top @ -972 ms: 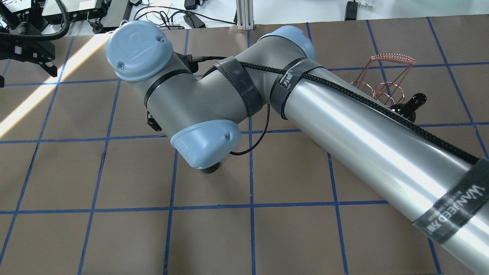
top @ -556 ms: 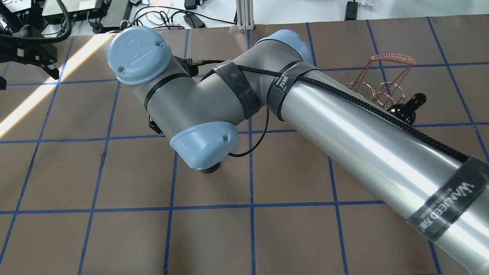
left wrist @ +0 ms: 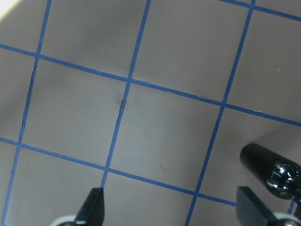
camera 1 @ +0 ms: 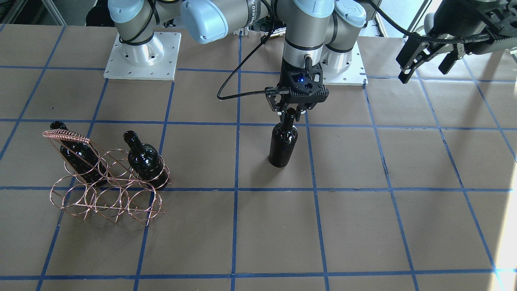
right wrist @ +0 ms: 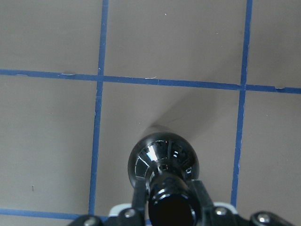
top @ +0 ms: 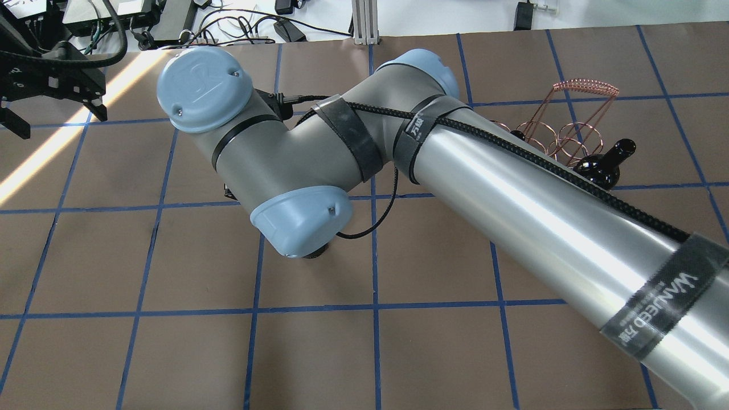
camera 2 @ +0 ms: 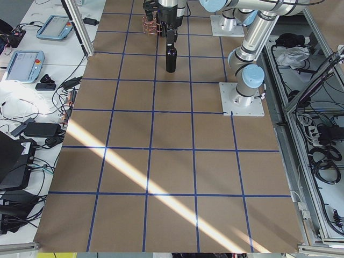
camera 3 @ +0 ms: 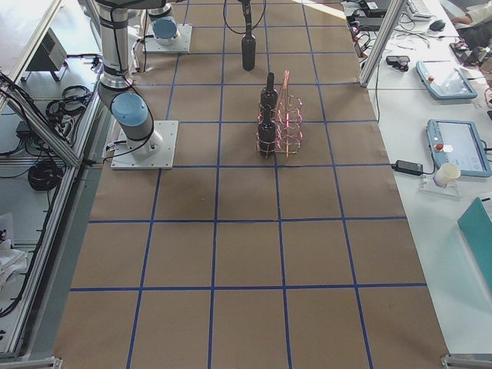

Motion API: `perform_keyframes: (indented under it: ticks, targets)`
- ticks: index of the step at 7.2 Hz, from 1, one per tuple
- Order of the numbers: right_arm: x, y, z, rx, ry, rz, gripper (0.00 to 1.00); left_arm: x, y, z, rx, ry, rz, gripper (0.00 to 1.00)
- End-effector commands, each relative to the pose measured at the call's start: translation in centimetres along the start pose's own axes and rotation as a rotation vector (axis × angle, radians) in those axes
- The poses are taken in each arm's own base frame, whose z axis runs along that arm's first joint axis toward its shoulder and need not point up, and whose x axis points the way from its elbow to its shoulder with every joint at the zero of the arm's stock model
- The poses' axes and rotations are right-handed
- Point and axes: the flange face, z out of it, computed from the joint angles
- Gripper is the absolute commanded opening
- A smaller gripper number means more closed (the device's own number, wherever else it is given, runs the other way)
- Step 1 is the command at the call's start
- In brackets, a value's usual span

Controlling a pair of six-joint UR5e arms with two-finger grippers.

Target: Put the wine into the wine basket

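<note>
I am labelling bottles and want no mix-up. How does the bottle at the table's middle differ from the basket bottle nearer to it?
The middle bottle stands on the bare table, apart from the wine basket; the basket bottle sits inside one of its wire rings. The right gripper is closed on the middle bottle's neck; no gripper touches the basket bottle. Both are dark, glossy, unlabelled and upright.

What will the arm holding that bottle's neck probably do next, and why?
Most likely lift it straight up. The right gripper is shut on the neck of the wine bottle, which seems to stand upright on the table. The wine basket sits well apart with empty rings, so the bottle must rise above its wire rims before it travels.
</note>
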Motion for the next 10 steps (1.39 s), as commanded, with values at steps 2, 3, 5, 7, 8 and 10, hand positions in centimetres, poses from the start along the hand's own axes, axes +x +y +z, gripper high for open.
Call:
perform_keyframes:
  ticks: [2,3,5,7,8,10]
  targets:
    - [0.1,0.1,-0.3,-0.003,-0.001,0.004,0.13,3.4,0.6,0.2,0.024,0.006,-0.021,1.00]
    - [1.1,0.1,-1.8,0.008,0.008,-0.001,0.10,3.3,0.6,0.3,0.022,0.005,-0.018,1.00]
    - [6.8,-1.0,-6.0,-0.018,0.042,0.020,0.08,3.4,0.6,0.2,0.022,0.006,-0.018,1.00]
    - [18.1,-2.5,-10.4,-0.111,0.087,-0.006,0.03,4.1,0.8,0.5,0.015,0.007,-0.018,1.00]
    - [22.8,-2.3,-12.6,-0.097,0.084,-0.043,0.04,4.4,1.0,0.9,0.006,0.015,-0.025,1.00]
    - [28.9,1.1,-17.5,-0.139,0.081,-0.043,0.04,8.4,2.3,1.9,-0.012,0.015,0.064,1.00]
